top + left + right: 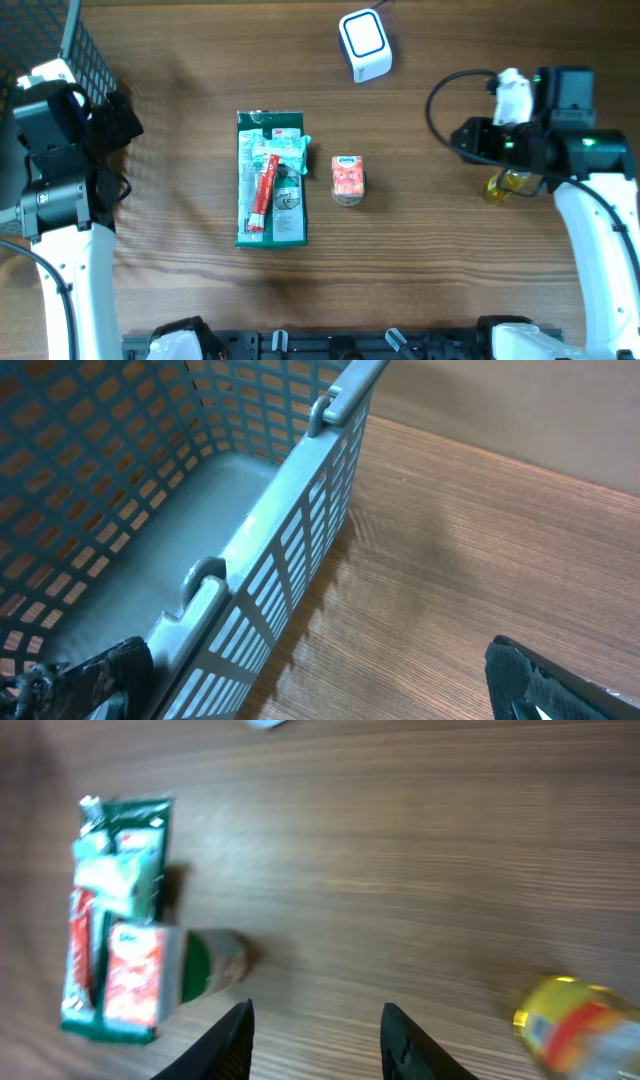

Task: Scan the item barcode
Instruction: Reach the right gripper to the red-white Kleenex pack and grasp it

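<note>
A white barcode scanner (365, 45) with a blue ring stands at the back of the table. A flat green package (270, 180) with a red tube on it lies mid-table. Beside it an orange tissue pack (347, 175) rests on a small jar (215, 965). A yellow bottle (503, 186) lies partly under my right arm. My right gripper (318, 1010) hovers over bare wood between jar and bottle (575, 1020), open and holding nothing. My left gripper (320, 690) is wide open at the far left, over the basket's rim. No barcode is legible.
A blue-grey mesh basket (270, 550) sits at the table's back left corner, with its handle (345, 390) close to my left fingers (540, 680). Black cable loops off the right arm (440, 95). Bare wood lies between the items and both arms.
</note>
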{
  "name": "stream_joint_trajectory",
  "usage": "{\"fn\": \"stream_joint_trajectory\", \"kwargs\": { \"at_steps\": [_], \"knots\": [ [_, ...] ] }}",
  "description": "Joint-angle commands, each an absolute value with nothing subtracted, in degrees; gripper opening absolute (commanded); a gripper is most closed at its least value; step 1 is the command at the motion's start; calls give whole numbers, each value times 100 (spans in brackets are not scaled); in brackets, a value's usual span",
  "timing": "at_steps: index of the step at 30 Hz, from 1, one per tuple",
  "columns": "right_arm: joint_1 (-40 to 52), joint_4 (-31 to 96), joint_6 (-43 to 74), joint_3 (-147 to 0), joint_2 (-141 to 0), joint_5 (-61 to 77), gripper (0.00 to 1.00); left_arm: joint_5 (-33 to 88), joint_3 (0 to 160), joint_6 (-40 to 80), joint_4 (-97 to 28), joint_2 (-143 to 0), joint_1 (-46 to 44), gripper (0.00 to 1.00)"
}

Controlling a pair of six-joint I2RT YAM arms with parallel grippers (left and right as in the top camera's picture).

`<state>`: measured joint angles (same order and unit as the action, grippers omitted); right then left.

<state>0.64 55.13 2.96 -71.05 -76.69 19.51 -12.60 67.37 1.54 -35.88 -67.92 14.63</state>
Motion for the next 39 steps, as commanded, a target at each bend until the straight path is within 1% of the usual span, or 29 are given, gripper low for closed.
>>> {"fn": "stream_joint_trajectory", "kwargs": {
  "at_steps": [1,5,9,17,20,25,27,35,39],
  "knots": [
    [692,5454,469,-7199,-7629,2112,41,-950,6418,384,-3887,-7019,1492,100],
    [1490,5258,860,-7188,-7669,2110,41,-952,6418,384,-3887,-7019,1492,100],
    [2032,5052,1378,-7109,-7915,2106,40,-950,6418,384,-3887,-7019,1492,100],
    [2829,4755,1673,-7037,-9209,2086,40,-950,6418,384,-3887,-7017,1492,100],
    [2893,4735,1675,-7037,-9487,2053,40,-952,6418,384,-3887,-7019,1492,100],
    [2893,4731,1712,-7037,-9491,1870,40,-952,6418,384,-3887,-7019,1492,100],
    [2893,4716,1955,-7050,-9450,1903,40,-950,6418,384,-3887,-7019,1492,100],
    [2891,4600,1964,-7166,-9146,1841,40,-950,6418,384,-3887,-7019,1492,100],
    [2893,4748,1968,-7157,-9153,1542,40,-950,6418,384,-3887,-7019,1492,100]
  ]
}}
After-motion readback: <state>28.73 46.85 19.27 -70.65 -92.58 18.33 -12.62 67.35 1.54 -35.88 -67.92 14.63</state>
